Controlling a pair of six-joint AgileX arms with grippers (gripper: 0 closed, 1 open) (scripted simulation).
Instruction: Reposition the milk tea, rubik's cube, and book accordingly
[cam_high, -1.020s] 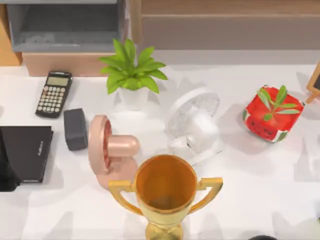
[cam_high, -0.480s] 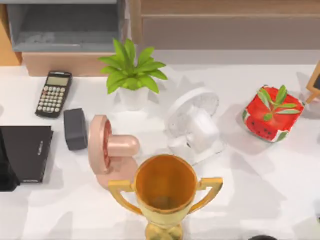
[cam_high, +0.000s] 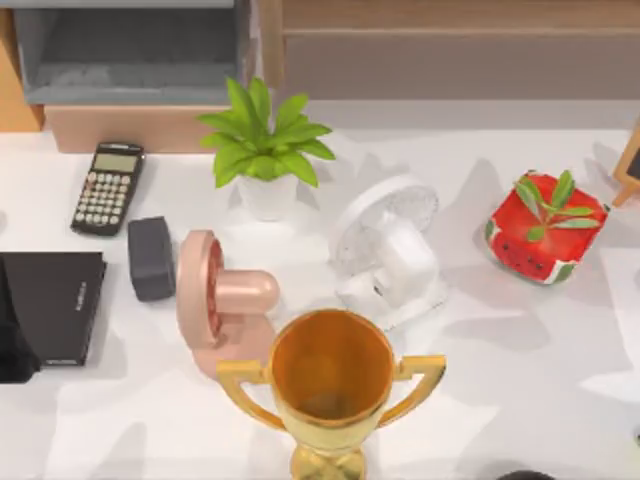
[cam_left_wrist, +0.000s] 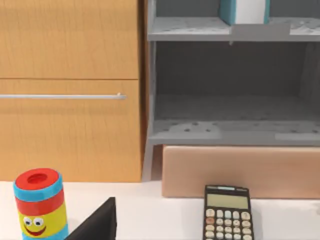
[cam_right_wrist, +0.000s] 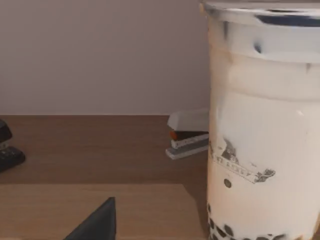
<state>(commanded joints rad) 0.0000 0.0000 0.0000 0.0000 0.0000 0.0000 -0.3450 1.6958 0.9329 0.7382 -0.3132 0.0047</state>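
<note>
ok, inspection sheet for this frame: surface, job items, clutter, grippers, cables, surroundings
Surface: white table, crowded.
Job's things: milk tea upright on a wooden surface in the right wrist view; teal book on the upper grey shelf; cube nothing seen.
Clutter: calculator, plant, white fan, pink fan, trophy, watermelon pot, black slab, striped can.
Grippers: black finger tip in each wrist view, nothing held.
Cables: nothing seen.
Surroundings: wooden cabinet, grey shelves.

White counter (cam_high: 520, 380), calculator (cam_high: 107, 187), potted plant (cam_high: 264, 150), pink fan (cam_high: 222, 300), white fan (cam_high: 388, 255), gold trophy (cam_high: 331, 385), watermelon planter (cam_high: 545, 228) set upon it.
</note>
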